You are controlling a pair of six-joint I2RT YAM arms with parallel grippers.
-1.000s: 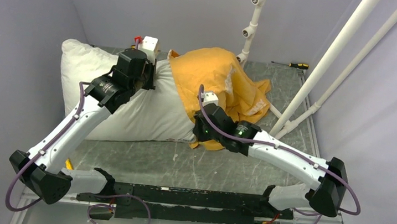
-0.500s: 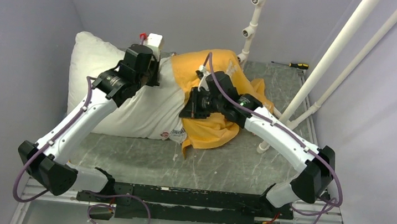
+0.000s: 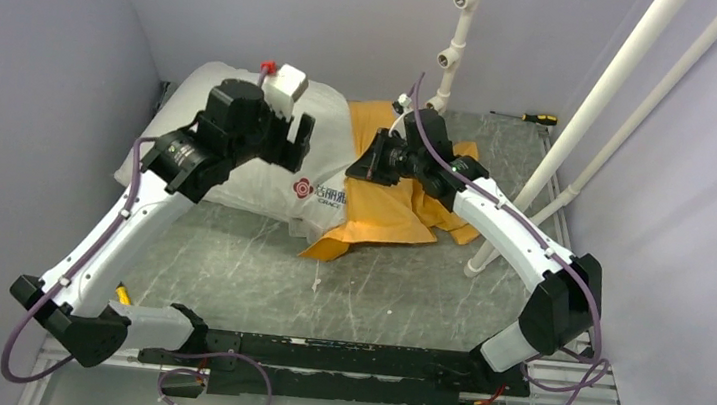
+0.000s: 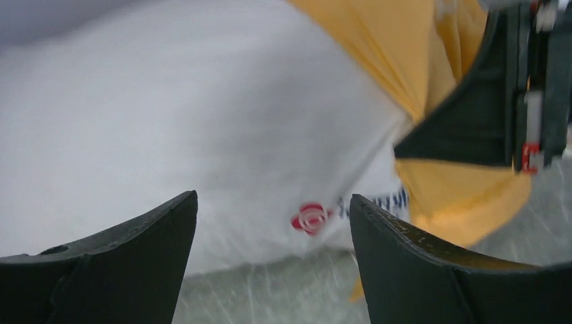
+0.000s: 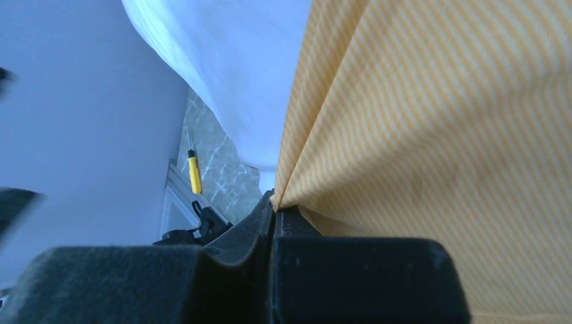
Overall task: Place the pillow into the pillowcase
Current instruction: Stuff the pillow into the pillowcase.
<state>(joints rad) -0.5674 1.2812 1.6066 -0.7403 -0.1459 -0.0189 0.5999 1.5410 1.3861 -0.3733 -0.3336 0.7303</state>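
Observation:
The white pillow [image 3: 239,150] lies at the back left of the table, its red logo [image 3: 303,188] facing up at its right end. The orange-yellow pillowcase [image 3: 389,211] lies flat to its right, with an edge lifted against that end. My left gripper [image 3: 296,146] hovers over the pillow, open, with nothing between its fingers [image 4: 135,256]; the logo [image 4: 310,218] shows in the gap below. My right gripper [image 3: 356,169] is shut on a pillowcase edge [image 5: 438,135], and the white pillow [image 5: 236,74] is just beyond. The mouse print is hidden.
White pipes [image 3: 585,116] slant across the right side, and a pipe fitting [image 3: 457,42] stands at the back wall. A yellow-handled screwdriver [image 3: 534,117] lies at the back right. Walls close in on the left, right and behind.
My left gripper has opened and let go of the pillow, which shifted back. My right gripper moved up and back with the pillowcase, which now covers less of the pillow.

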